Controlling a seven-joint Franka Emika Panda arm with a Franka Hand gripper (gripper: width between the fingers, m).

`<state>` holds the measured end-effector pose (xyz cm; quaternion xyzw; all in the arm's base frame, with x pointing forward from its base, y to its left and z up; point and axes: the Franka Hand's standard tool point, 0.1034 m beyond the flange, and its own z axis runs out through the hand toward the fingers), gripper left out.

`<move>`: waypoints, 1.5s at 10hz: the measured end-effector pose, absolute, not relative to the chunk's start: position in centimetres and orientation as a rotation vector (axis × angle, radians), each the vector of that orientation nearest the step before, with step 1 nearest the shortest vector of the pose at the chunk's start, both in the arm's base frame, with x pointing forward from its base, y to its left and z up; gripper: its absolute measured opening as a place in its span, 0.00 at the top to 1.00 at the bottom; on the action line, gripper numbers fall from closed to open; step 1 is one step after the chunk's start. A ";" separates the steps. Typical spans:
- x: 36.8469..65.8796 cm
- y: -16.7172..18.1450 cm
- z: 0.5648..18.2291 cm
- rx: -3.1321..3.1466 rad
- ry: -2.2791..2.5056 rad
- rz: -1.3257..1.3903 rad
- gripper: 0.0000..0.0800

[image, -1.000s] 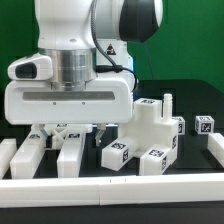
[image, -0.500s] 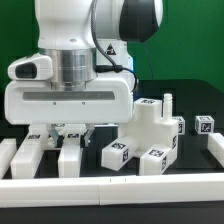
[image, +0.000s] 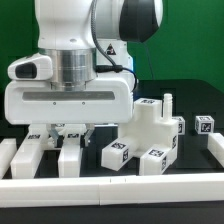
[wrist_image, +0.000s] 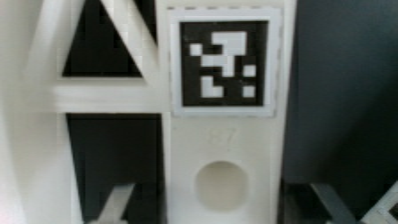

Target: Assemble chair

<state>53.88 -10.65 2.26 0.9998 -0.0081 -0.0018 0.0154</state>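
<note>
A plain white border rail [image: 110, 186] runs nearest; just behind it two long chair bars [image: 28, 155] lie side by side, and the end effector [image: 67, 131] stands low over the inner one; its fingers [wrist_image: 324, 203] are pressed close and seem to pinch the tagged slab [wrist_image: 222, 140] by its long edges, though the contact itself is blurred at the wrist; beside that slab lies an open frame part [wrist_image: 89, 95]; farther off, toward the exterior view's right, sit small tagged cubes [image: 118, 153] and a stepped white block [image: 150, 120].
</note>
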 end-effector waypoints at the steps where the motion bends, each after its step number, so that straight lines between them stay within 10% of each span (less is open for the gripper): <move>1: 53.8 -10.7 2.4 3.112 -0.031 -0.015 0.65; 5: 54.0 -10.6 9.8 3.163 -0.078 -0.036 0.65; 10: 54.4 -10.6 9.7 3.106 -0.204 0.179 0.65; 15: 54.2 -6.4 14.0 3.151 -0.588 -0.065 0.65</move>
